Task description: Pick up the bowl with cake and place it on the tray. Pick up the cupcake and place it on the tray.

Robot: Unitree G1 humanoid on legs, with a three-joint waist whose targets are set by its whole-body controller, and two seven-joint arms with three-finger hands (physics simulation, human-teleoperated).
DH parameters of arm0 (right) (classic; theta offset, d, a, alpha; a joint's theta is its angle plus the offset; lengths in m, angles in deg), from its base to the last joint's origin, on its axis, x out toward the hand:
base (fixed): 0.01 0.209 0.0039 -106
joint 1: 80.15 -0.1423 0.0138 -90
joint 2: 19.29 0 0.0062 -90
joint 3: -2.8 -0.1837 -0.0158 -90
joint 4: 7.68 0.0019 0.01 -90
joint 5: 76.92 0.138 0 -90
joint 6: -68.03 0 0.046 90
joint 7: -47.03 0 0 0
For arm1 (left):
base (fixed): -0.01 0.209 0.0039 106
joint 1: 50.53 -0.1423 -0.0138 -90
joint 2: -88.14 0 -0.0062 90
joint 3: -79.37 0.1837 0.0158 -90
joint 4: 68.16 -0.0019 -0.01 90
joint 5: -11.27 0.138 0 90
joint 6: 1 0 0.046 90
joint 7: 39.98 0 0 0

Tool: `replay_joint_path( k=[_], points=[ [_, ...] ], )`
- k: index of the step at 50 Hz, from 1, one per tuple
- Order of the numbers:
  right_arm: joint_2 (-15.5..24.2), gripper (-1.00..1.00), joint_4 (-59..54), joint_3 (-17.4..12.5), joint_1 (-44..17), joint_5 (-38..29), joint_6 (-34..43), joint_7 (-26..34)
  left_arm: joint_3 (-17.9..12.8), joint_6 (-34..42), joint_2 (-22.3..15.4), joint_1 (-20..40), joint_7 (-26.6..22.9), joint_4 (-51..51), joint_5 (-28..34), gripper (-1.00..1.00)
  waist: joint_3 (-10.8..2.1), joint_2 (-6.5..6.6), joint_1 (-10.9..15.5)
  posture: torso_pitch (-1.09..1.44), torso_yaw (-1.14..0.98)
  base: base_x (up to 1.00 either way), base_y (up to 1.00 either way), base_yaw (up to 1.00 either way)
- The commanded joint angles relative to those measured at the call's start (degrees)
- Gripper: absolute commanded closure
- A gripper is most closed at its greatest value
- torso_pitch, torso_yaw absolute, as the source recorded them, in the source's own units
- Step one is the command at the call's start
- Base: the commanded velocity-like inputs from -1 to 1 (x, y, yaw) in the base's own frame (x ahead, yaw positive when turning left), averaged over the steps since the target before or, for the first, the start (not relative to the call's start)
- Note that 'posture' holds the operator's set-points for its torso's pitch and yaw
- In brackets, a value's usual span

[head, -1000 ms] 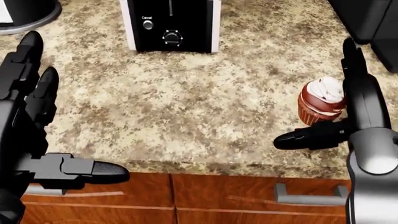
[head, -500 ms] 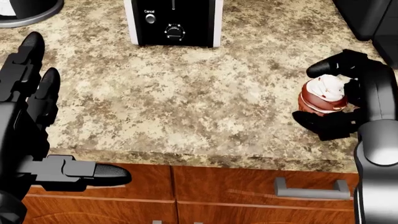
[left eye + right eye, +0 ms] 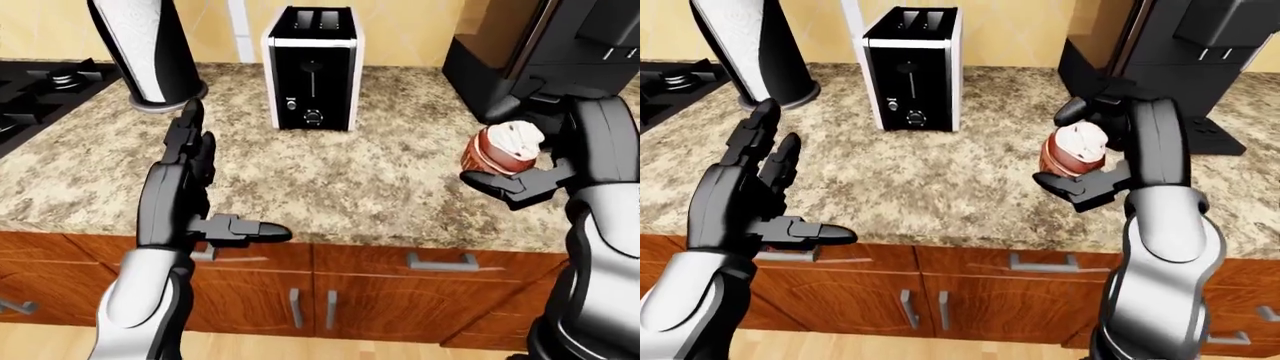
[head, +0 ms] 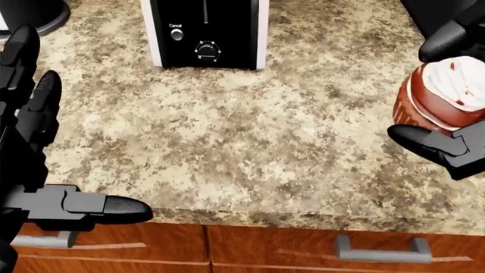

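Right hand (image 3: 1087,150) closed round the cupcake (image 3: 1073,153): we see one finger curled over the white frosting, the thumb pressed under the brown wrapper. Whether the cupcake is raised off the speckled worktop (image 3: 330,169) or resting on it, we cannot tell. In the right-eye view it sits right of centre, level with the lower part of the toaster (image 3: 910,69). In the head view it is at the right edge, partly cut off.

Left hand (image 3: 195,191) empty and spread wide, fingers pointing up the left-eye view, thumb stuck out to the right over the worktop's near edge. It is well apart from the cupcake.

Toaster is black with white sides, upright near the top of the worktop, between the two hands in all views. A black-and-white cylinder (image 3: 148,49) on a round base stands left of it. A dark appliance (image 3: 1185,64) fills the top right corner, just beyond the right hand. Stove grates (image 3: 45,82) show at far left. Wooden cabinet fronts (image 3: 340,289) with grey handles run below the worktop.
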Motion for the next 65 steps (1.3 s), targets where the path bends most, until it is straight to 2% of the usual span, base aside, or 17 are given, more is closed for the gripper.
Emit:
replay_joint_path(
  k=[1,14,20,23,25,32,34,35,39,43,45,46,54,56,57,61,65],
  points=[
    [0.3,1.0,0.9,-0.4,-0.7,-0.2,-0.7,-0.1,-0.1,-1.3,-0.1,0.6,0.1,1.9,-0.2,-1.0,-2.04,0.17,0.0,0.0,0.0,-0.66,0.06,0.0],
    [0.1,1.0,2.4,0.6,-0.5,-0.9,0.1,0.6,-1.3,-0.7,-0.3,-0.1,0.1,3.1,-1.2,-1.0,2.07,-1.98,-1.3,0.0,0.0,-0.47,0.57,0.0],
    [-1.0,1.0,2.2,0.6,0.8,-1.0,-1.5,0.6,-1.8,-2.1,-0.5,-0.8,-0.1,2.4,-1.5,-1.0,1.51,1.21,-2.0,0.0,0.0,0.0,1.0,0.0],
    [-1.1,1.0,2.4,0.7,0.6,-1.1,-1.2,0.6,-2.7,-1.3,-0.6,-0.8,-0.2,3.4,-2.1,-1.0,-0.16,6.66,-2.3,0.0,0.0,0.0,1.0,0.0],
    [-1.1,1.0,2.7,1.0,0.6,-1.3,-0.9,0.7,-3.0,-1.1,-0.8,-0.9,-0.2,3.6,-2.4,-1.0,1.63,5.23,-1.2,0.0,0.0,0.0,1.0,0.0],
    [-1.8,1.0,2.9,1.2,1.2,-1.5,-1.5,0.7,-3.6,-1.3,-0.9,-1.6,0.0,4.0,-3.0,-1.0,2.06,0.67,-0.2,0.0,0.0,0.0,1.0,0.0],
    [-1.9,1.0,2.8,1.1,1.3,-1.4,-1.8,0.7,-3.6,-1.0,-1.0,-1.4,0.2,4.3,-3.1,-1.0,0.47,-3.36,-0.9,0.0,0.0,0.0,1.0,0.0],
    [-2.0,1.0,2.7,1.0,1.5,-1.3,-2.0,0.6,-3.5,-0.8,-1.0,-1.3,0.2,4.4,-3.1,-1.0,2.38,-1.56,-1.4,0.0,0.0,0.0,1.0,0.0],
    [-2.3,1.0,2.6,0.7,2.0,-0.8,-2.7,0.4,-3.1,0.0,-1.1,-0.8,0.6,4.5,-3.1,-1.0,0.42,-2.9,-1.1,0.0,0.0,0.0,1.0,0.0],
    [-2.2,1.0,2.5,0.4,2.1,-0.4,-3.0,0.4,-3.0,0.2,-1.2,-0.6,0.7,4.7,-3.1,-1.0,1.98,1.24,-1.6,0.0,0.0,0.0,1.0,0.0],
    [-2.2,1.0,2.7,0.3,2.1,-0.3,-2.8,0.3,-2.9,0.1,-1.3,-0.5,0.7,4.4,-3.1,-1.0,-0.23,8.24,-0.9,0.0,0.0,0.0,1.0,0.0],
    [-2.2,1.0,2.6,0.1,2.2,-0.2,-3.0,0.2,-2.9,0.2,-1.3,-0.3,0.7,4.4,-3.1,-1.0,1.73,4.71,-0.6,0.0,0.0,0.0,1.0,0.0],
    [-1.8,1.0,2.7,-0.4,2.5,0.5,-2.8,-0.1,-3.4,0.6,-1.5,-0.1,0.6,4.7,-3.3,-1.0,2.49,0.15,-0.4,0.0,0.0,0.0,1.0,0.0],
    [-2.1,1.0,2.4,-0.8,3.2,1.0,-3.7,-0.7,-3.2,-1.0,-1.3,-1.1,0.4,3.8,-3.2,-1.0,1.14,-3.42,-1.6,0.0,0.0,0.0,1.0,0.0],
    [-2.1,1.0,2.3,-0.9,3.3,1.1,-3.8,-0.8,-3.2,-1.2,-1.3,-1.1,0.4,3.7,-3.2,-1.0,2.25,-2.46,-1.9,0.0,0.0,0.0,1.0,0.0],
    [-2.1,1.0,2.6,-1.0,3.4,1.6,-3.6,-1.0,-3.1,-1.9,-1.2,-1.5,0.4,3.4,-3.0,-1.0,0.04,-3.01,-1.4,0.0,0.0,0.0,1.0,0.0],
    [-2.3,1.0,2.3,-1.3,3.7,2.3,-4.3,-1.6,-3.0,-2.9,-1.0,-2.2,0.3,2.9,-2.9,-1.0,1.52,1.46,-1.6,0.0,0.0,0.0,1.0,0.0]
  ],
)
